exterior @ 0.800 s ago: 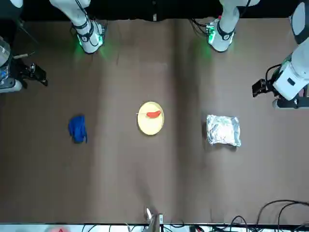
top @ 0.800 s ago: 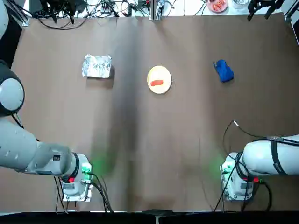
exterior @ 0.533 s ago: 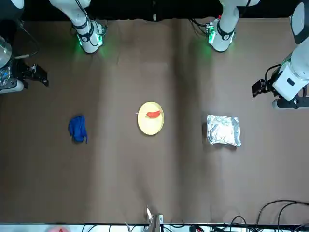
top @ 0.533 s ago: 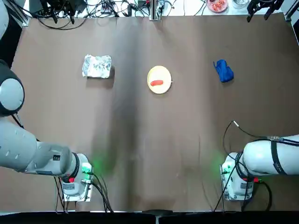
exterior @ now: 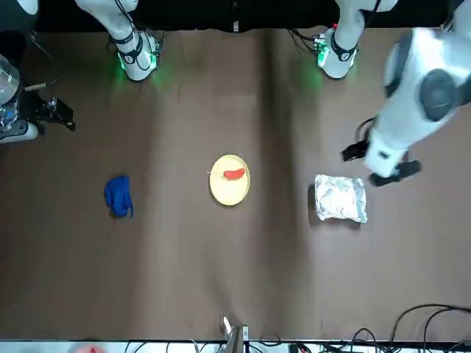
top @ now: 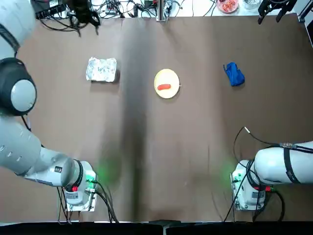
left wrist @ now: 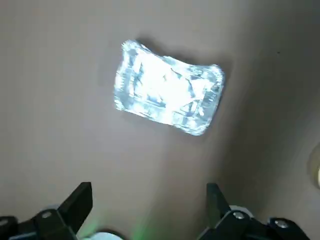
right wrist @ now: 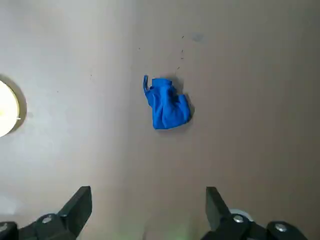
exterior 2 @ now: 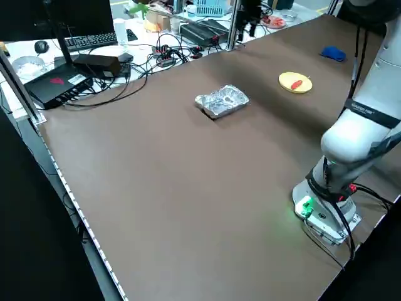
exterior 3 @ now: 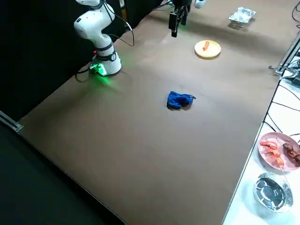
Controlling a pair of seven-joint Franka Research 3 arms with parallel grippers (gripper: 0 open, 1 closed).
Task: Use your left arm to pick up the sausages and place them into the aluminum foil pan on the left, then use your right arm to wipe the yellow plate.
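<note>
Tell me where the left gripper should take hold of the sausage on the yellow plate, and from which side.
Probably at its middle, coming straight down from above. The sausage lies flat on the plate, long axis running across the table, so fingers closing across its narrow width should catch it while staying inside the raised rim. The left gripper is open, high near the foil pan.

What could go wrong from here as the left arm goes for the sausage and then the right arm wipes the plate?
1. The sausage is small and rounded on the smooth yellow plate; the left gripper, open and high above the foil pan, could nudge it so it rolls off.
2. The light foil pan might shift or crumple if bumped at the drop.
3. The blue cloth lies apart from the plate; the open right gripper may grab it poorly.
</note>
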